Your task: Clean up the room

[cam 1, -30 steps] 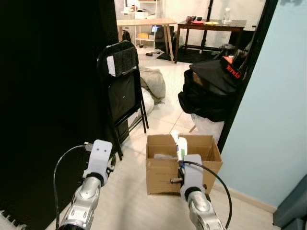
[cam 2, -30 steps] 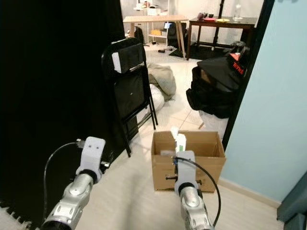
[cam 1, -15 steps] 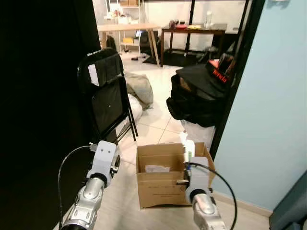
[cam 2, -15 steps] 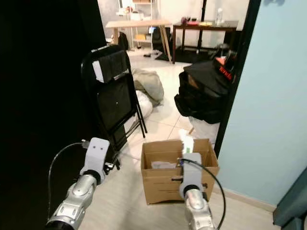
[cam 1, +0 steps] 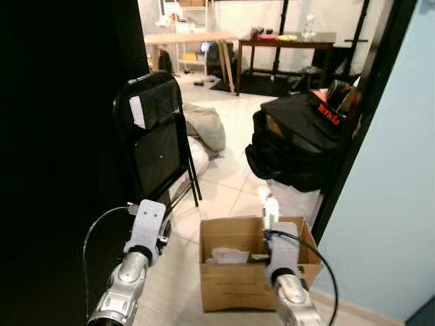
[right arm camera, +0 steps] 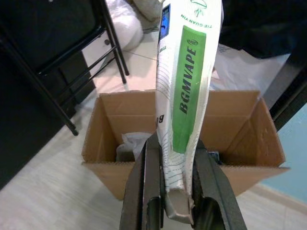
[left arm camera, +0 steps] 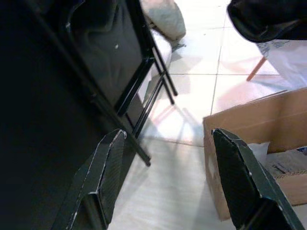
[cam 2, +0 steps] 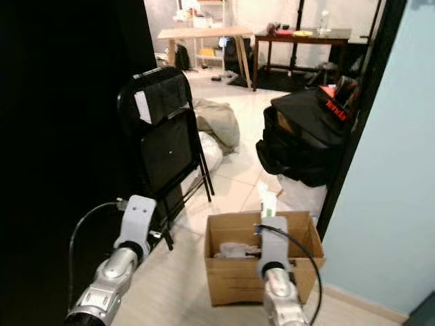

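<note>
glossy white-green packet (right arm camera: 184,91) clamped in right gripper (right arm camera: 172,158), brown cardboard box (cam 1: 231,288) below, left gripper (left arm camera: 168,177) open

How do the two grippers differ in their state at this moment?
The right gripper is shut on a white and green packet, above the cardboard box. The left gripper is open and holds nothing, above bare floor beside that box. Both have two long black fingers.

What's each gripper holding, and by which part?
Right gripper clamps the lower end of a white-and-green BGMVAPE packet above the cardboard box. Left gripper is open, holding nothing.
</note>
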